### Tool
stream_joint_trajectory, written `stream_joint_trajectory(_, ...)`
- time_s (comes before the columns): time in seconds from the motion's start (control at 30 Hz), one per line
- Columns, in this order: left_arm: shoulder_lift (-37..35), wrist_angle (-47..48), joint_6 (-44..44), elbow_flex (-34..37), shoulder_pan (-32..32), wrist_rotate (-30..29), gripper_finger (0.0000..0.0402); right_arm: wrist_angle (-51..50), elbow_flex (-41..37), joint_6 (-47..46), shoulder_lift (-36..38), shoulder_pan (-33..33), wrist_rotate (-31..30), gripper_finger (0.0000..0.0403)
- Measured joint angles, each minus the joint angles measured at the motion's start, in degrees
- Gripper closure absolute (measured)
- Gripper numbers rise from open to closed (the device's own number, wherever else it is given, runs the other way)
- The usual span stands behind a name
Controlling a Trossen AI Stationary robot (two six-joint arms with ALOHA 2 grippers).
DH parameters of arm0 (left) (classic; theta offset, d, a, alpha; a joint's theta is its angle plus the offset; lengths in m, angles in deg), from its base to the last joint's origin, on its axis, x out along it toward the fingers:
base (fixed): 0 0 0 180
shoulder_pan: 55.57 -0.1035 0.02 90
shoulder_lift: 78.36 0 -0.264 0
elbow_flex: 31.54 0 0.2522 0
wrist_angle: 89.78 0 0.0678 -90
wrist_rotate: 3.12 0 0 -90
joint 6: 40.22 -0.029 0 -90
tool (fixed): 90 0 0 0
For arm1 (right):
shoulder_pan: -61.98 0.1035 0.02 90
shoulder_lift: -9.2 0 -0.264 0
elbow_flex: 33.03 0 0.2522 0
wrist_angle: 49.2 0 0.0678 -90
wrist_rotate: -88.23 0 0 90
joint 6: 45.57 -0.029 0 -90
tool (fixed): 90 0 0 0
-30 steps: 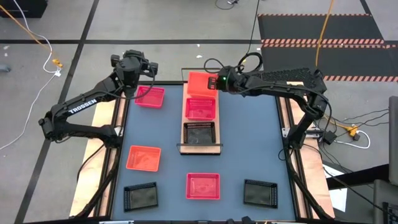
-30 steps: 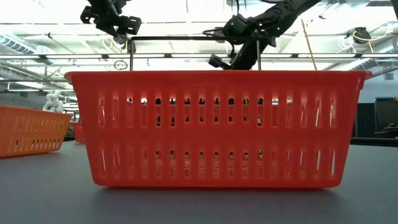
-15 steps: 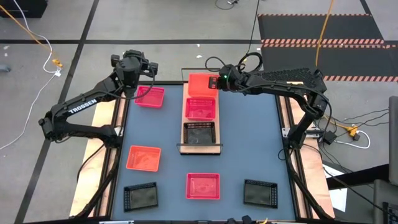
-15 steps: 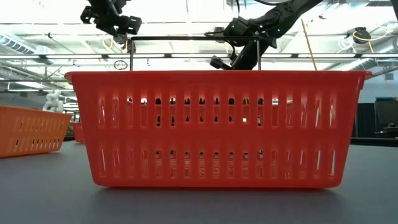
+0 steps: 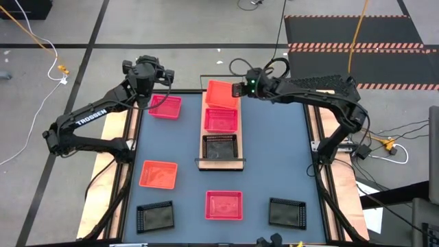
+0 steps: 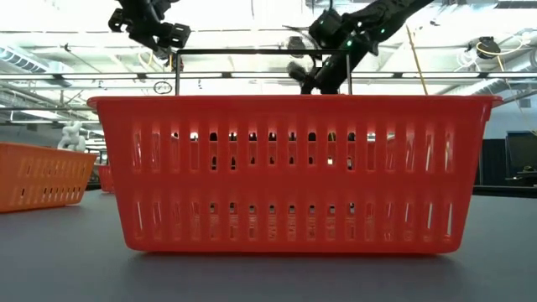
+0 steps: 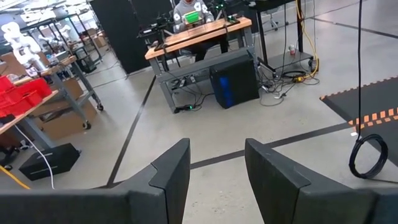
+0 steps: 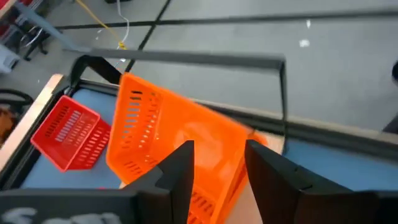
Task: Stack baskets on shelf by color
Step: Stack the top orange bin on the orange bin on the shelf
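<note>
Orange basket (image 5: 221,92) tilted on shelf (image 5: 221,163)

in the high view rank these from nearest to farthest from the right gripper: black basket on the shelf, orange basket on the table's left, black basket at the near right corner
From the right gripper, at the shelf's far end:
1. Black basket on the shelf, at its near end.
2. Orange basket, on the table's left side.
3. Black basket at the near right corner.

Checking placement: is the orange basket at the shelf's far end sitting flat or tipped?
Tipped. The orange basket leans with one edge raised off the shelf, right claw beside it.
</note>
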Motion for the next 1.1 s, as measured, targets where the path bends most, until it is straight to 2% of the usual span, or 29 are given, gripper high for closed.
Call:
stream_joint_trajectory(0.2,0.0,0.6,0.02,0.0,0.0,-0.02,0.0245,-0.35,0.02,9.46,5.47,0.08,-0.13,0.0275)
stream_joint_trajectory(0.3,0.0,0.6,0.44,0.0,0.0,-0.02,0.0245,-1.19,0.0,9.72,5.93,0.16,-0.13,0.0284)
stream_joint_trajectory(0.47,0.0,0.55,1.73,0.0,0.02,-0.02,0.0245,0.46,-0.05,10.35,3.53,0.15,0.54,0.0298)
stream_joint_trajectory(0.57,0.0,0.45,1.9,0.0,0.13,-0.02,0.0245,7.65,-0.07,14.96,1.26,-0.11,7.02,0.0305)
stream_joint_trajectory(0.67,0.0,0.09,1.9,0.0,0.22,0.0,0.0245,14.57,-0.07,15.64,-1.0,-0.36,12.05,0.0316)
stream_joint_trajectory(0.9,0.0,-0.5,1.46,0.0,0.22,-0.02,0.0245,15.9,-0.07,17.32,-5.99,-1.84,12.21,0.0345)
stream_joint_trajectory(1.1,0.0,-0.89,1.09,0.0,0.22,-0.02,0.0245,14.66,-0.07,17.47,-6.61,-4.66,12.28,0.0358)
